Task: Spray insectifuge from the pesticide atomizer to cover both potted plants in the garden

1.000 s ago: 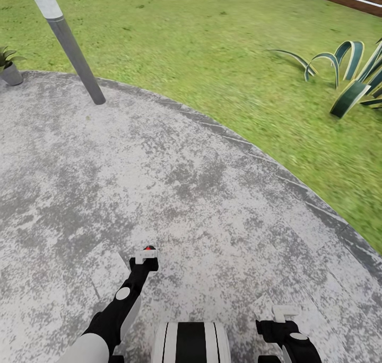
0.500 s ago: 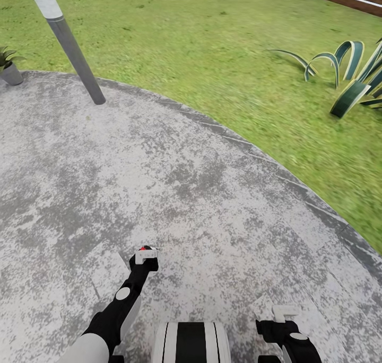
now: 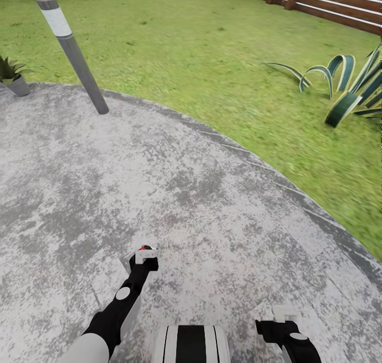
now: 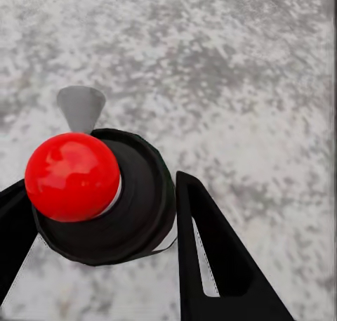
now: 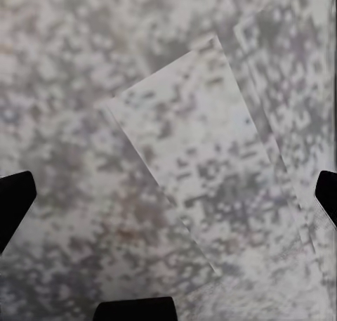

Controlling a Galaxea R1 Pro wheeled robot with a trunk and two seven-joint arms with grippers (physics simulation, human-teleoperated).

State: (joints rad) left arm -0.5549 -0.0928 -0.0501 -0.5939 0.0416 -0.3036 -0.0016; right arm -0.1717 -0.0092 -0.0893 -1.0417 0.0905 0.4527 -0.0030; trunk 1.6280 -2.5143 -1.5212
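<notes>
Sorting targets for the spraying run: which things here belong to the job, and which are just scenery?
Job:
- pesticide atomizer, red top up, held in the left end effector
- potted plant at the patio's far left edge

Scenery:
- lamp post
- striped agave on the lawn
- wooden fence
- stone patio

Your left gripper grips pesticide atomizer: dark body, red top, upright. Garden lawn rings grey patio.
</notes>
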